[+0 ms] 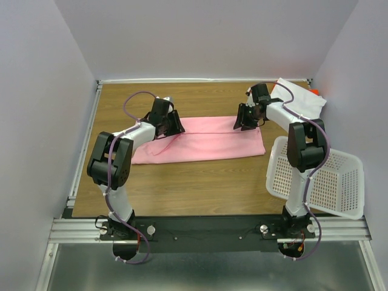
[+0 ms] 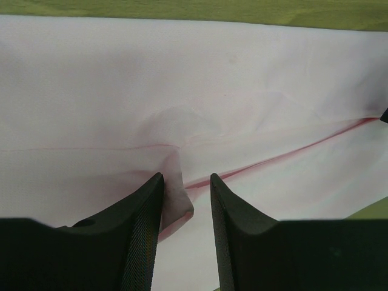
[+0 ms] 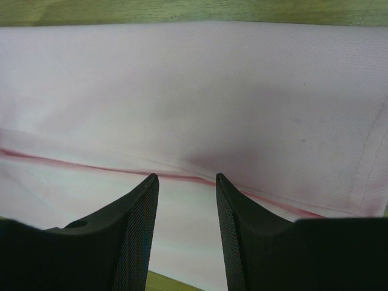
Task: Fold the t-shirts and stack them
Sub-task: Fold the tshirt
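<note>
The light pink t-shirt (image 1: 206,142) lies flat across the middle of the table as a long folded band. A folded edge (image 2: 285,156) runs along it lengthwise. My left gripper (image 1: 173,128) hovers over the band's left part, jaws apart. In the left wrist view a small raised flap of pink cloth (image 2: 176,200) rests against the left finger without being clamped by the left gripper (image 2: 187,176). My right gripper (image 1: 245,124) stands open over the band's right part; the right gripper's fingers are side by side along the folded edge (image 3: 73,160). A white t-shirt (image 1: 298,100) lies at the back right, with an orange-red one (image 1: 313,92) peeking from behind it.
A white perforated basket (image 1: 321,179) stands tilted at the right, overhanging the table's near right edge. The wooden table (image 1: 182,188) is bounded by walls on the left, back and right.
</note>
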{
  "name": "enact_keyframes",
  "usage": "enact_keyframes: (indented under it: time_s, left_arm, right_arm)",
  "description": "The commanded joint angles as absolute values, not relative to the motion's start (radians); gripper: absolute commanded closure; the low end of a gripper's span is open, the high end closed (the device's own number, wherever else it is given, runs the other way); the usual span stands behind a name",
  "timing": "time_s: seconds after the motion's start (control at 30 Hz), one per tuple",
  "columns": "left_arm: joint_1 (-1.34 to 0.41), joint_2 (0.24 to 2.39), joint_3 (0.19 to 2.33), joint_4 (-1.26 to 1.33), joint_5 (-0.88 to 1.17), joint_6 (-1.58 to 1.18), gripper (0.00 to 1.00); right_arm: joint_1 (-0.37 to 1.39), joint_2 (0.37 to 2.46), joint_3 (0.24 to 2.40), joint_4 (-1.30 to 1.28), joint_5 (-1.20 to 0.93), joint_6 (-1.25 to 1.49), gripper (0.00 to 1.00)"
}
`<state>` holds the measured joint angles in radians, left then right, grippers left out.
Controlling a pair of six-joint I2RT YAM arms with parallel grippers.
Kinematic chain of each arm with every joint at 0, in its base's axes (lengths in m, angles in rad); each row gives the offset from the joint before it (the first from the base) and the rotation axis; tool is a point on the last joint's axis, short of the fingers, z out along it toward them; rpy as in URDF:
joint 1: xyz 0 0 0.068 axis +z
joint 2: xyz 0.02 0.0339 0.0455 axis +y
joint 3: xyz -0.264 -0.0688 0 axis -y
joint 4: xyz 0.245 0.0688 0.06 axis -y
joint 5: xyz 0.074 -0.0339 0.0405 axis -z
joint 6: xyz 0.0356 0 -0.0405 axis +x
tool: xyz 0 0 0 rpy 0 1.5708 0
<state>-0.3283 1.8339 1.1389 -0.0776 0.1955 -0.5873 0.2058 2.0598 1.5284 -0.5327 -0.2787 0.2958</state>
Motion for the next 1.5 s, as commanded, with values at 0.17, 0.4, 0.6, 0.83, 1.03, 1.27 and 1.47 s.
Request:
enact_keyframes:
  time_s: [0.17,0.4,0.6,0.83,1.03,1.27,1.47]
  left_arm:
    - [-0.350,1.844,1.189,-0.112,0.225,-0.561,0.56]
    - [-0.359,1.894,1.226,-0.146,0.253,-0.545,0.56]
    - [-0.360,1.931,1.250,-0.201,0.241,-0.540,0.56]
    - [-0.360,1.951,1.264,-0.244,0.241,-0.526,0.56]
    - [-0.360,1.944,1.292,-0.230,0.302,-0.512,0.56]
    - [-0.360,1.941,1.419,-0.242,0.360,-0.558,0.56]
    - [-0.351,1.916,1.467,-0.290,0.341,-0.569,0.55]
  right_arm:
    - [0.207,2.054,1.509,-0.541,-0.264,0.301,0.50]
    - [0.206,2.057,1.511,-0.543,-0.258,0.302,0.50]
    - [0.207,2.059,1.511,-0.543,-0.255,0.304,0.50]
    - [0.206,2.056,1.509,-0.543,-0.249,0.302,0.50]
    - [0.207,2.049,1.534,-0.545,-0.250,0.295,0.50]
    - [0.206,2.030,1.600,-0.551,-0.256,0.281,0.50]
    - [0.206,2.069,1.652,-0.555,-0.226,0.242,0.49]
